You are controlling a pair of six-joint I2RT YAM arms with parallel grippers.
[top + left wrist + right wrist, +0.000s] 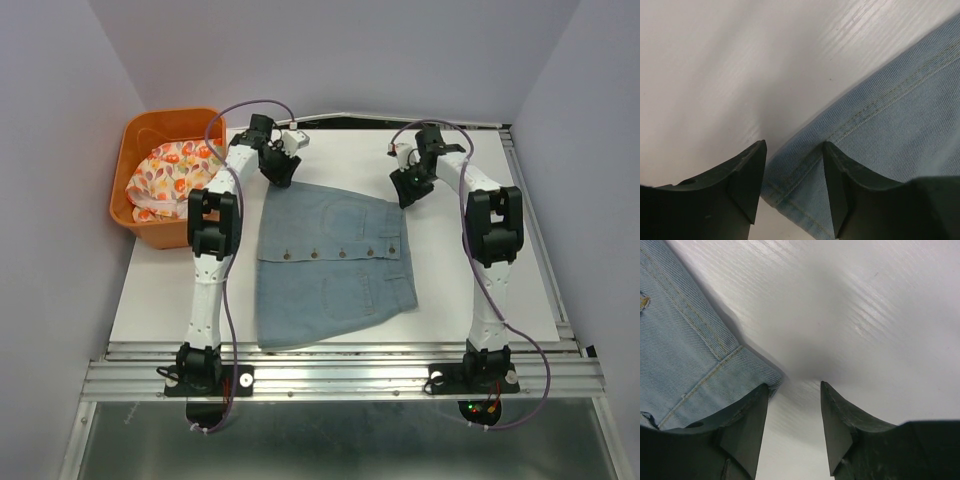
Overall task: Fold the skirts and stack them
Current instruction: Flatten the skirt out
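The light blue denim skirt [332, 262] lies flat in the middle of the white table, its row of buttons running left to right. My left gripper [279, 178] is open at the skirt's far left corner; in the left wrist view that corner [805, 175] lies between the fingers [747, 175]. My right gripper [408, 195] is open at the far right corner; in the right wrist view the corner [757, 374] sits at the left finger [747, 425], with bare table between the jaws. The white floral skirt [170, 178] lies bunched in the orange basket.
The orange plastic basket [150, 232] stands at the far left of the table, beside my left arm. The white board [500, 320] ends at a metal rail along the near edge. Grey walls close in both sides and the back.
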